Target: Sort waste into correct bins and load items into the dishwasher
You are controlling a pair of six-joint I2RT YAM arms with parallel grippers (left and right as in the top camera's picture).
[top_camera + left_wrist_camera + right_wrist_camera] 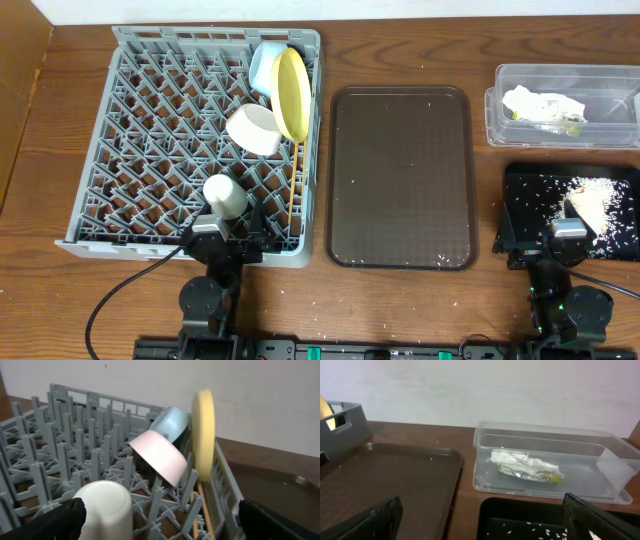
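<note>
Wooden table (400, 300), white wall (470, 390) behind.

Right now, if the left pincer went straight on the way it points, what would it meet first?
Most likely the white cup in the grey rack, just ahead of the open left pincer. The pink bowl lies further behind it. Depth is hard to judge from the wrist view.

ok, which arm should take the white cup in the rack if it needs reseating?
Left. The left arm sits at the near edge of the dish rack, jaws open, white cup just ahead. The right arm is beyond the tray, by the black bin.
</note>
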